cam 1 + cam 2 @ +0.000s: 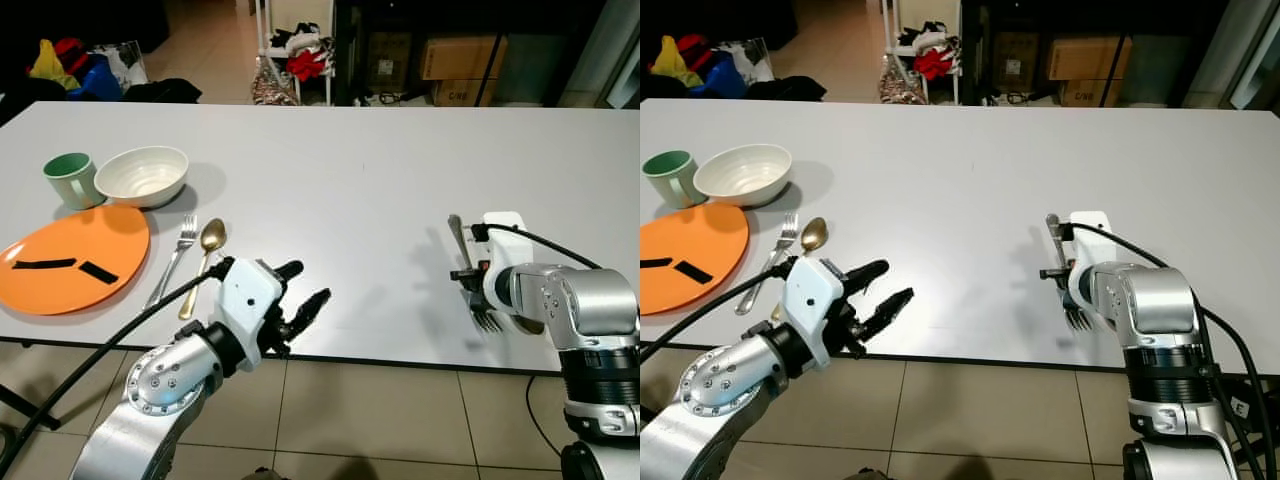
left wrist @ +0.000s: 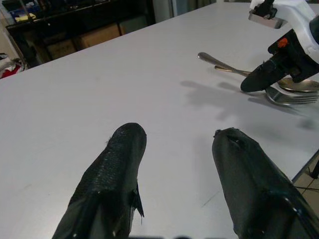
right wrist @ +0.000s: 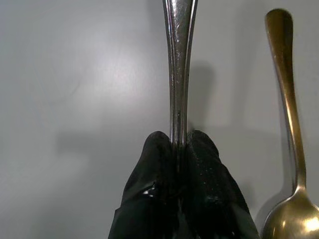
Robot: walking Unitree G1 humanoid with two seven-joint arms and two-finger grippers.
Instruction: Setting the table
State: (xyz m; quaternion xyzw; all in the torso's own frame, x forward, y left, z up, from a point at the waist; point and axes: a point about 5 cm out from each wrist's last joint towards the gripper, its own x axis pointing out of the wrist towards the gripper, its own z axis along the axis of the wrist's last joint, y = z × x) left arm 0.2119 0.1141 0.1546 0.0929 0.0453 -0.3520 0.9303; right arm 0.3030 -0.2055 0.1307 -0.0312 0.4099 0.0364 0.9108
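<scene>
Right gripper (image 3: 179,149) pinches silver fork (image 3: 179,64) by its handle, fingers closed tight, low over white table (image 1: 350,190) near front edge, gold spoon (image 3: 289,124) just beside it. Left gripper (image 1: 300,300) hovers above front edge, fingers spread apart, holding nothing. At table's left: orange plate (image 1: 75,255), white bowl (image 1: 142,175), green mug (image 1: 70,178), second fork (image 1: 177,255), second spoon (image 1: 207,250).

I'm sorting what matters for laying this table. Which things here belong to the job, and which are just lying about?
Belongs to the job:
orange plate
white bowl
green mug
fork and gold spoon beside the plate
second fork, pinched by the right gripper
second gold spoon beside it

Just lying about:
clothes and cardboard boxes beyond the table
</scene>
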